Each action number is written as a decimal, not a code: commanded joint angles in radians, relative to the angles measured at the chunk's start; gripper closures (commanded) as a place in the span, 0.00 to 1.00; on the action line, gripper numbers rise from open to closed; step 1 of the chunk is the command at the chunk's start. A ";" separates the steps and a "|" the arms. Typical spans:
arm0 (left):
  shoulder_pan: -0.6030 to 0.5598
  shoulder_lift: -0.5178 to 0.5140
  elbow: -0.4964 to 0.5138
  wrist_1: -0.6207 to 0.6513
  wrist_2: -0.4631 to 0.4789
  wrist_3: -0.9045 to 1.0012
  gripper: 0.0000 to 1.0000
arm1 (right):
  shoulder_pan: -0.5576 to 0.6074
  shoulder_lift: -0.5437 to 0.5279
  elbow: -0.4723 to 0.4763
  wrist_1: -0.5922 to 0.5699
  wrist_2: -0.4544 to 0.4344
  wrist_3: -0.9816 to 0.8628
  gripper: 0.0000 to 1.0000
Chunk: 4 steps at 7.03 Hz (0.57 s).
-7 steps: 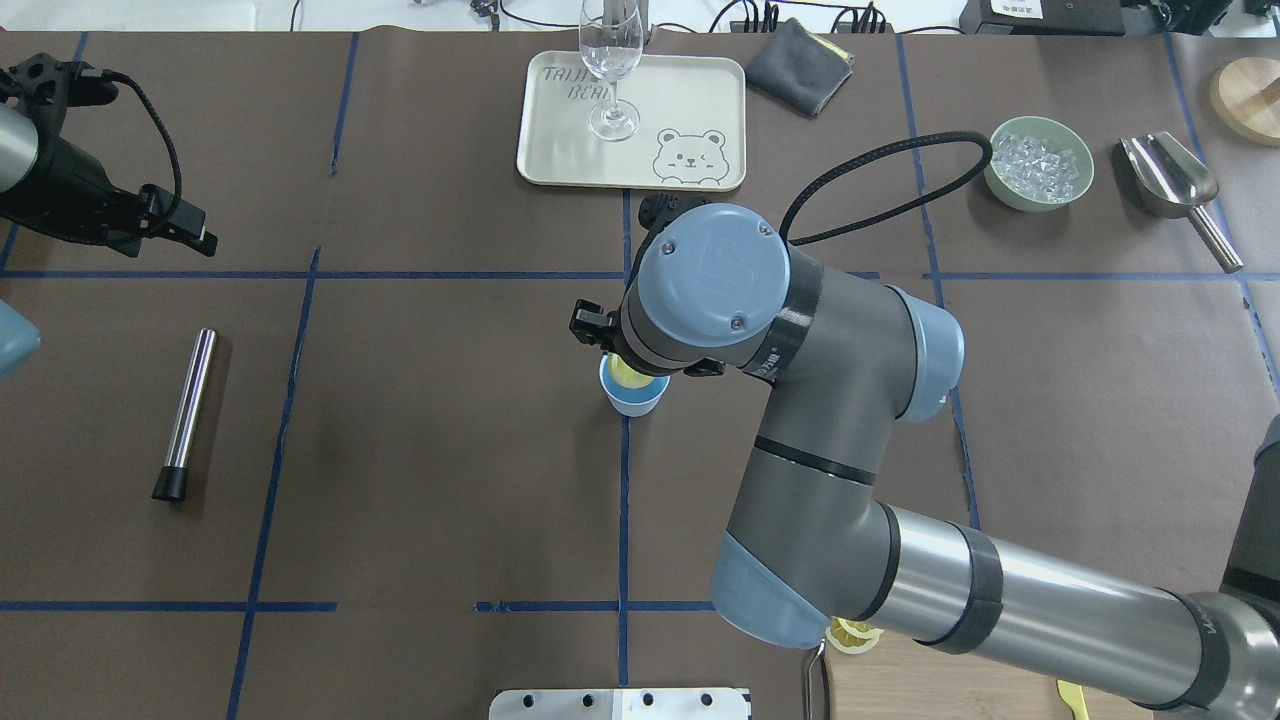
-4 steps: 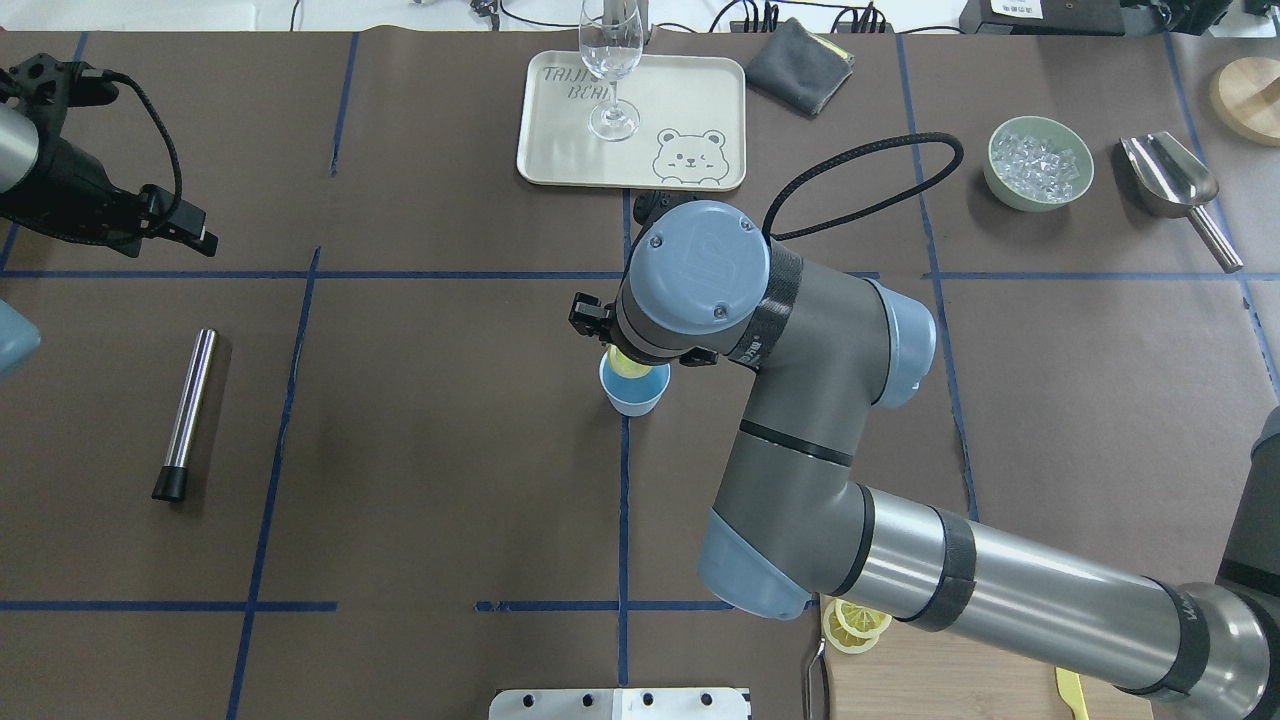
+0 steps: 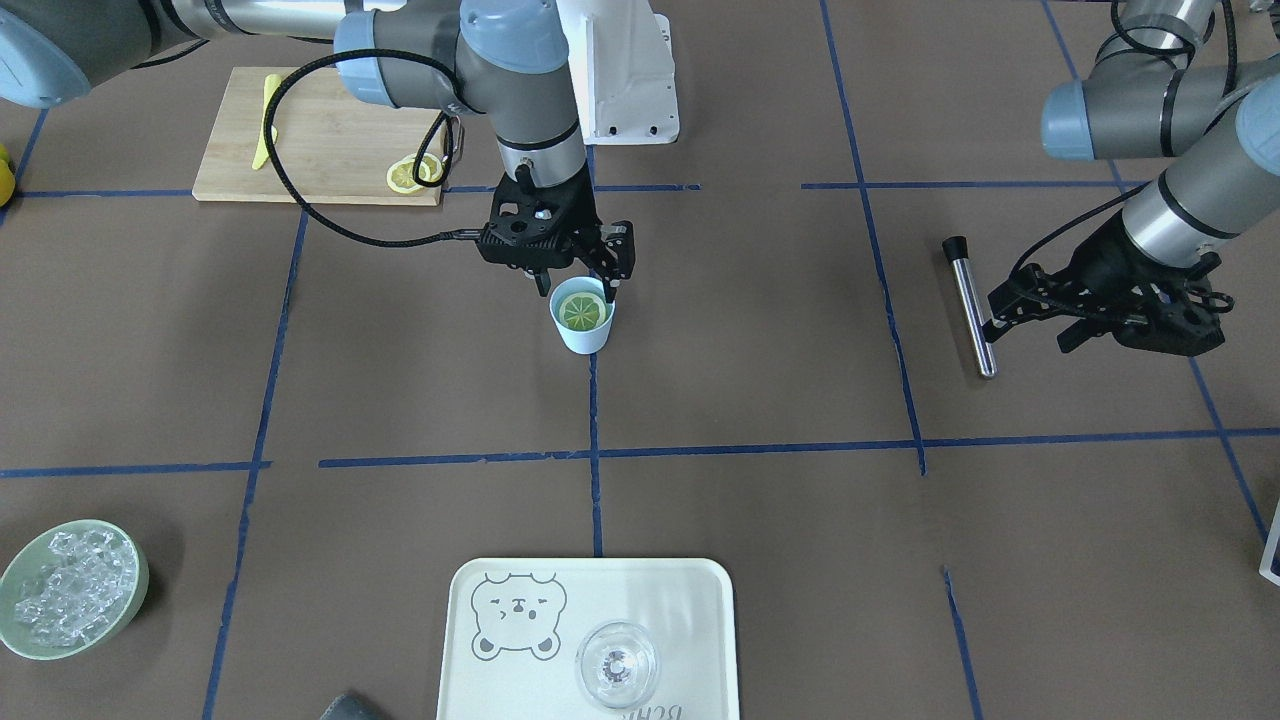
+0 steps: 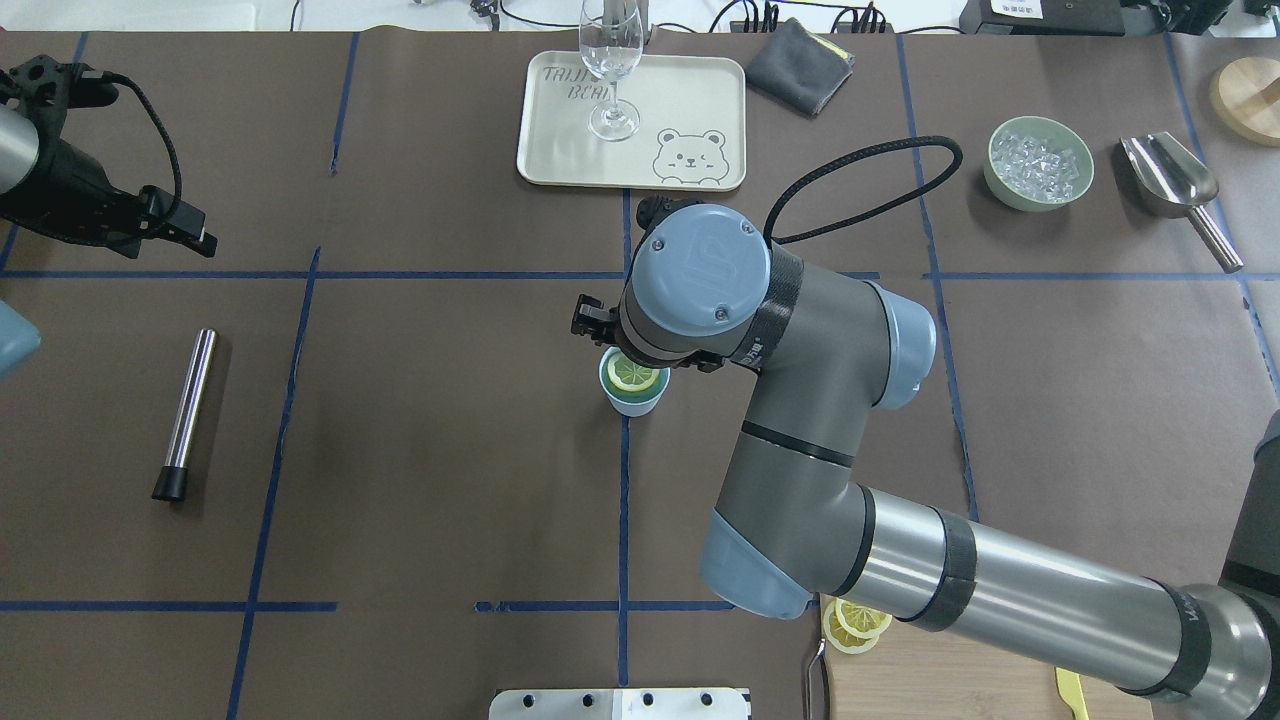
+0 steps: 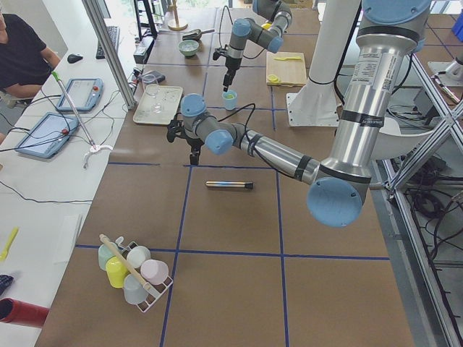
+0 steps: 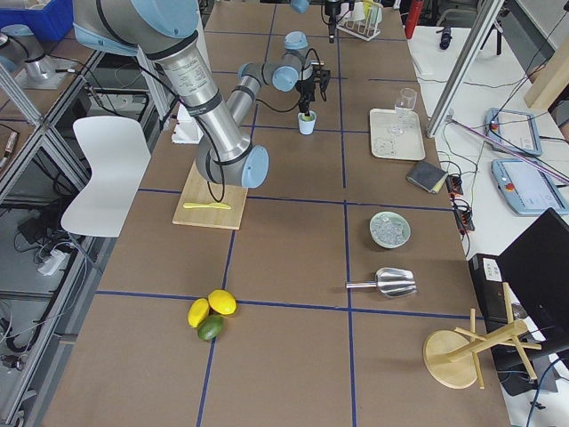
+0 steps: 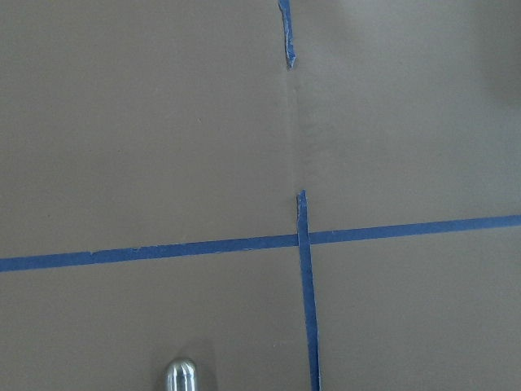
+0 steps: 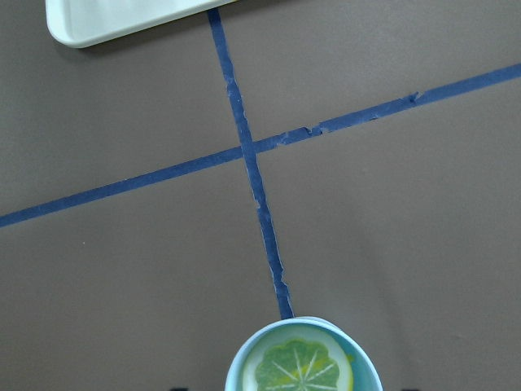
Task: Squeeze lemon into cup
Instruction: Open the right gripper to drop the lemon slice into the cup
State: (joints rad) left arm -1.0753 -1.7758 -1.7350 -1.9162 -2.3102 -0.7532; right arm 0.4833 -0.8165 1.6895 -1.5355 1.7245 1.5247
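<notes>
The thin yellow lemon slice (image 3: 583,312), now released (squeezing likely finished), is being left in the small pale-blue cup (image 3: 585,342) by the spread-fingered right gripper (image 3: 580,291).

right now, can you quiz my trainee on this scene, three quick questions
1. True or false: the lemon slice lies flat inside the cup.
2. What stands on the tray? A) a clear glass B) a bowl of ice C) a metal scoop
3. Which arm's tool is at the cup?

Key: 1 true; 2 A; 3 the right arm's.
</notes>
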 commanded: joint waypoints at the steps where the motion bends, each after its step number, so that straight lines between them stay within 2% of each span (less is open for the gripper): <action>1: 0.000 -0.001 0.002 -0.001 0.000 0.000 0.00 | 0.000 0.000 0.006 0.000 0.003 0.000 0.00; 2: 0.002 -0.002 0.020 -0.007 0.002 0.000 0.00 | 0.000 0.000 0.015 -0.021 0.004 0.000 0.00; 4: 0.081 0.006 0.075 -0.056 0.009 0.003 0.00 | 0.046 -0.021 0.091 -0.150 0.021 -0.096 0.00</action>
State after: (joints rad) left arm -1.0410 -1.7722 -1.6920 -1.9501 -2.3054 -0.7517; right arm 0.5033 -0.8236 1.7344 -1.6142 1.7336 1.4881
